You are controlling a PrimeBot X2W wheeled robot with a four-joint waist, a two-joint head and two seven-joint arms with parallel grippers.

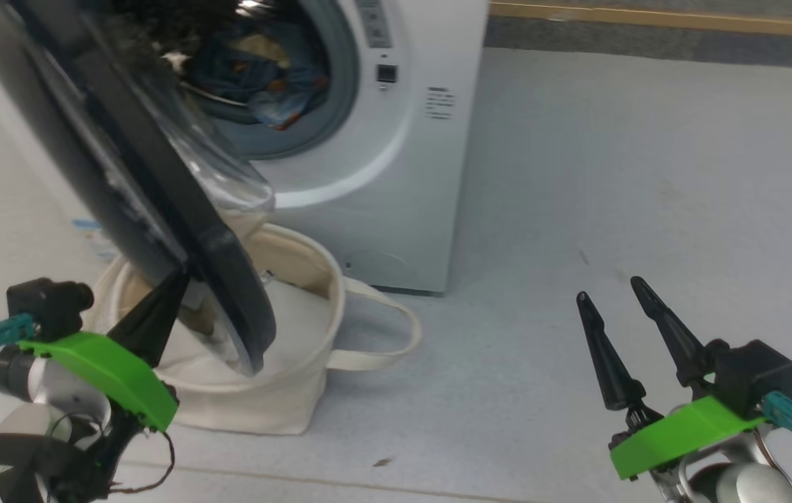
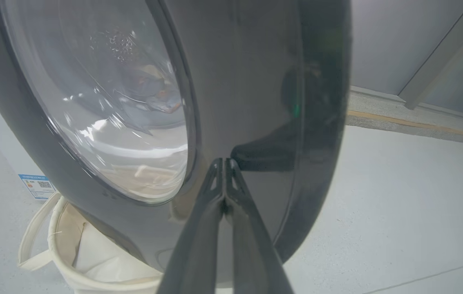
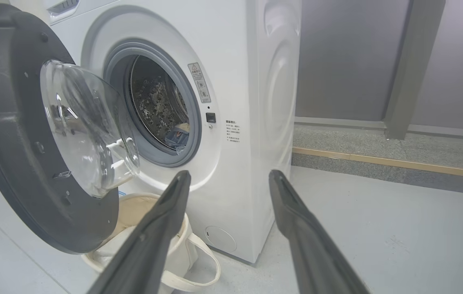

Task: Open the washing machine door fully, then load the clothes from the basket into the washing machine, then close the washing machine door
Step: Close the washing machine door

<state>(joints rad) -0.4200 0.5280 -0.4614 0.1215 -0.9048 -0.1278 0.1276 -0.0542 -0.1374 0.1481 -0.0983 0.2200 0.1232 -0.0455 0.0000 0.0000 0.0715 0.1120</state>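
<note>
The washing machine (image 1: 402, 175) (image 3: 256, 122) stands with its door (image 1: 158, 175) (image 3: 10, 143) swung partway out, the glass bowl facing the drum. Blue patterned clothes (image 1: 263, 70) (image 3: 178, 134) lie inside the drum. My left gripper (image 1: 175, 279) (image 2: 224, 161) is shut, its tips resting against the door's (image 2: 247, 81) black outer face near the lower rim. The cream basket (image 1: 312, 255) (image 2: 63, 261) (image 3: 174, 249) sits under the door, with white liner showing inside. My right gripper (image 1: 609, 290) (image 3: 229, 175) hangs open over the floor to the right, holding nothing.
Pale floor (image 1: 612, 175) stretches right of the machine. A grey raised kerb with a wooden strip (image 1: 647, 17) (image 3: 378, 157) runs along the back. One basket handle (image 1: 396, 335) lies out on the floor towards the right.
</note>
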